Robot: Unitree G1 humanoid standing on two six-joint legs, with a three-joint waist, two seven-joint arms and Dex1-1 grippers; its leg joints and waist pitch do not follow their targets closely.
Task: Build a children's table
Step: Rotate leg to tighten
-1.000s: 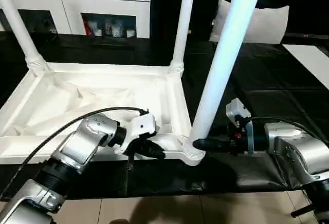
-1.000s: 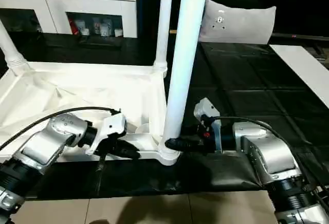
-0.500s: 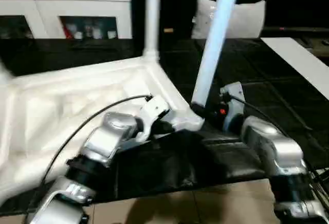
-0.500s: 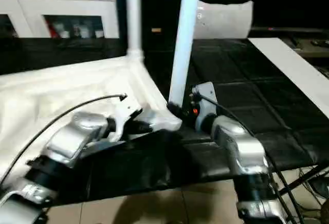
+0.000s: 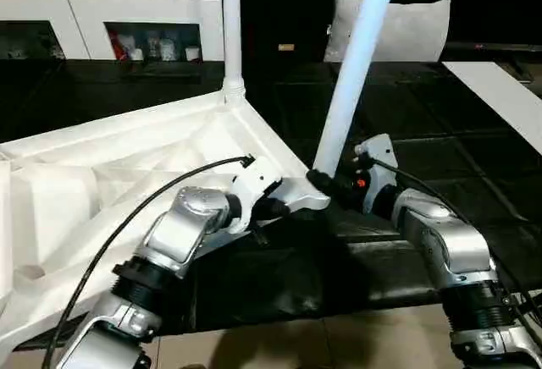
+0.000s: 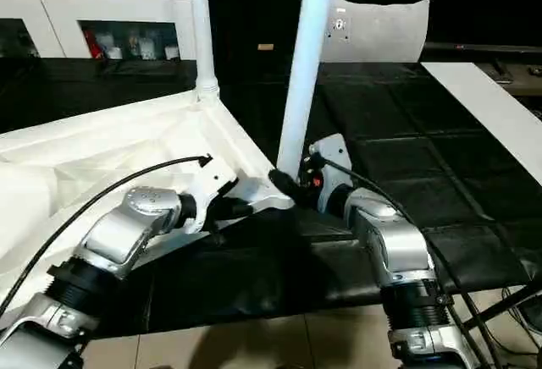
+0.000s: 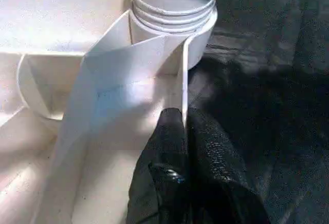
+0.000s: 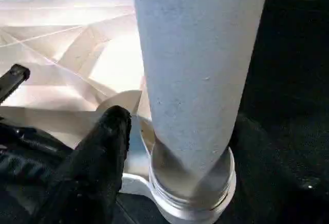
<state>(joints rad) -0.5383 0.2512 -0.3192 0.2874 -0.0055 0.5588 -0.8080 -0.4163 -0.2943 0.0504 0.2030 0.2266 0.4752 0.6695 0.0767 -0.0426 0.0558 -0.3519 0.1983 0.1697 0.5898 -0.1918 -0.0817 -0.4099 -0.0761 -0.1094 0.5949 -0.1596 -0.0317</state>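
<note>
The children's table top [image 5: 127,157] lies upside down on the black surface, ribbed underside up. One white leg [image 5: 230,22] stands in the far corner socket. A second leg [image 5: 356,64] rises tilted from the near right corner socket [image 5: 309,193]. My left gripper [image 7: 181,124] is shut on the thin rim wall just beside that socket [image 7: 175,13]; it also shows from above as the left gripper [image 5: 275,208]. My right gripper [image 5: 324,181] reaches the base of the tilted leg from the right. One of its black fingers [image 8: 110,142] stands a little apart from the leg [image 8: 200,70], and the other is hidden.
A white pillow [image 5: 415,26] leans at the back right, and white glass-door cabinets [image 5: 102,13] stand at the back left. A white board [image 5: 508,98] lies at the far right. The black surface's front edge meets tiled floor [image 5: 339,344] close below my arms.
The camera has shifted. The table top has turned on the black surface, its near right corner swinging away from the front edge. My right gripper's finger has come off the leg's base.
</note>
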